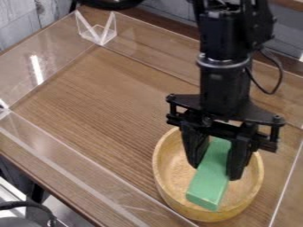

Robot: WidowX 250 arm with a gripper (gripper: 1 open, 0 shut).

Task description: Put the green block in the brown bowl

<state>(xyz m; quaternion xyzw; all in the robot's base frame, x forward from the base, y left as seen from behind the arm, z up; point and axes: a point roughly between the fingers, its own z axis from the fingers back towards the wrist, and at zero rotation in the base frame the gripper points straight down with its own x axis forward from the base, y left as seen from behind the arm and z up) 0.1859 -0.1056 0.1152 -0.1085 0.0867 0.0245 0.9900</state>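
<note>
Surface: 1 wood-grain tabletop (106, 97), mid-brown, straight grain running far-left to near-right, w/ clear acrylic walls (48, 49) around the edges, glossy w/ reflections. Grey floor or wall shows past the far-left corner.

Near, right:
- 1 brown bowl (166, 173), round, light wood, thick rim, visible grain inside; sits on the table at the near-right, part cut off from view by the arm. Largest item.
- 1 green block (208, 183), bright green, matte, elongated rectangular, plain faces. Held tilted over the bowl, lower end above the bowl's near rim, upper end up between the fingers.
- 1 gripper (221, 158), black, pointing steeply down over the bowl; 2 dark fingers (197, 152) clenched on the block's upper part, one each side. Wide black crossbar above the fingers w/ small bolts at its ends.

Mid, right:
- 1 robot arm (228, 62), black, cylindrical wrist section w/ silver ring, cables looped at its right side; rises out of frame at top.

Far, left:
- 1 small clear plastic piece (97, 31), V-shaped, angular, standing on the table by the far wall.

Near-left corner: dark rounded item (21, 215) below table edge, mostly cut off, unidentifiable.
</note>
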